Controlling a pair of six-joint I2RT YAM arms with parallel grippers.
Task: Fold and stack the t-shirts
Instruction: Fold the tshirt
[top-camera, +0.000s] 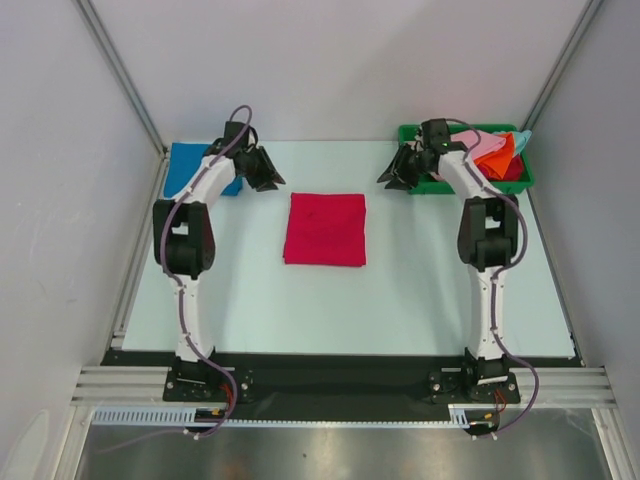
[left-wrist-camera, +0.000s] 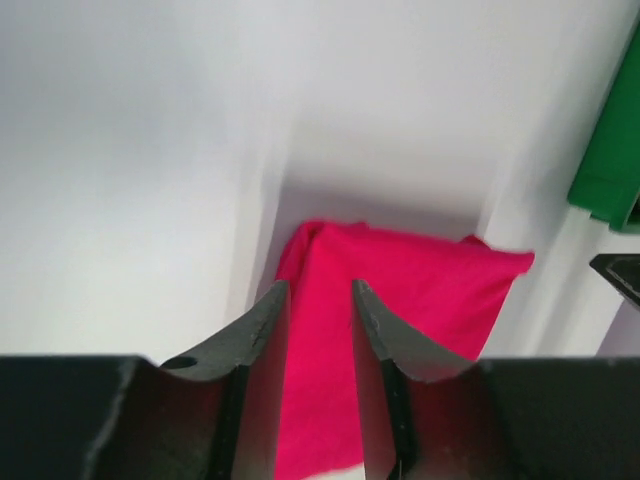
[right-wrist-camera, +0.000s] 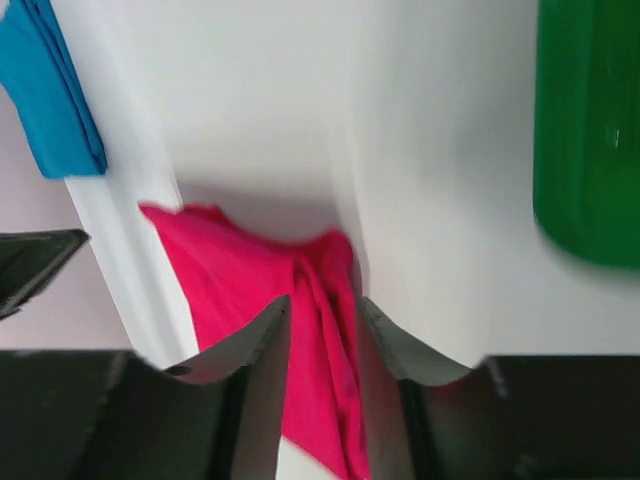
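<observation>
Nearest, two arm bases (top-camera: 200, 380) are being shown bolted at the surface's (top-camera: 420, 310) near edge. Mid-surface, one crimson shirt (top-camera: 325, 229) is being presented folded flat and near-square, with no clear long axis. Just beyond it, the left claw (left-wrist-camera: 318, 290) and right claw (right-wrist-camera: 323, 305) are being held partly open, with nothing being gripped. The shirt is lying between them, toward the bases, about equally near both. Far left, one folded blue shirt (top-camera: 185, 165) is being judged the stack's base, which favours the left arm. Far right, at least three shirts (top-camera: 495, 155) are being held in one bin (top-camera: 415, 187).
</observation>
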